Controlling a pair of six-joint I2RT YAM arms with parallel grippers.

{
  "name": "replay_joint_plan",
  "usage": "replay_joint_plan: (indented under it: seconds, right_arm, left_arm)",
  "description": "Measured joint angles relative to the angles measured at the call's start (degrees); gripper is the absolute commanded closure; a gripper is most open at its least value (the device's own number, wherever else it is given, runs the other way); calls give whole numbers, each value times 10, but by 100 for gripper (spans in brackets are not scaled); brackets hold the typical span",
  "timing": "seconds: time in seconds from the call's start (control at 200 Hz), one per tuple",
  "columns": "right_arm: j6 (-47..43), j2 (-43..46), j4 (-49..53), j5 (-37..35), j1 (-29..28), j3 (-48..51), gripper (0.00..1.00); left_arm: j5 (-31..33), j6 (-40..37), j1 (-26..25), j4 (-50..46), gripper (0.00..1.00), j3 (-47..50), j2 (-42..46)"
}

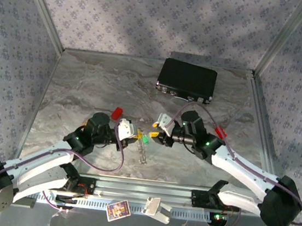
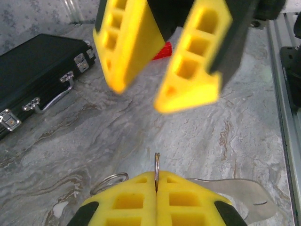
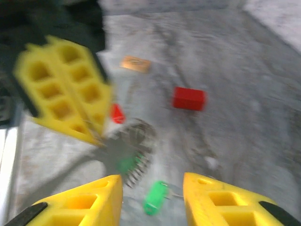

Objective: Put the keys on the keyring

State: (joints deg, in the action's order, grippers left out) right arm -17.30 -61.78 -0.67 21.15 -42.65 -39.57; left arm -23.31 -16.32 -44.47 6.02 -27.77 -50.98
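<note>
My left gripper (image 2: pixel 157 178) is shut on a thin metal ring (image 2: pixel 157 164) of the keyring, and a second ring (image 2: pixel 110 181) hangs to its left. In the right wrist view the blurred grey keyring (image 3: pixel 120 151) with its beaded chain hangs from the left gripper's yellow fingers (image 3: pixel 66 94). A small red key (image 3: pixel 116 114) sits beside them. My right gripper (image 3: pixel 151 182) is open, and the green key (image 3: pixel 155 197) lies on the table well below its fingers. From above, the left gripper (image 1: pixel 136 135) and right gripper (image 1: pixel 154 131) meet mid-table over the green key (image 1: pixel 145 139).
A black case (image 1: pixel 187 80) lies at the back of the table, and a plain red block (image 1: pixel 117 112) sits behind the left gripper. A chain piece (image 1: pixel 144 155) trails toward the near edge. A card (image 1: pixel 118 210) and a white part (image 1: pixel 157 208) rest on the front rail.
</note>
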Motion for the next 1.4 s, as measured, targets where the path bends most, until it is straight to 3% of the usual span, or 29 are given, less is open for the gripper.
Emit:
replay_joint_plan:
  seconds: [0.145,0.32,0.6,0.979,1.159,1.404]
  right_arm:
    - [91,-7,66,-88,26,-19,59]
    - [223,-104,159,-150,10,-85,60]
    - [372,-286,227,-148,-22,-188,59]
    - [491,-399,278,-192,-64,-287,53]
    - [458,-412,294,-204,-75,-330,55]
    - [213,-342,255,-181,-18,-288,60]
  left_arm:
    - [32,22,0,-85,100,-67,0]
    - [88,52,15,-143,100,-93,26]
    - [108,101,160,-209,100,-90,117]
    - [102,99,171,-229,100,-55,157]
    - [85,96,171,-226,100,-36,173]
    - [65,93,171,-224,100,-27,181]
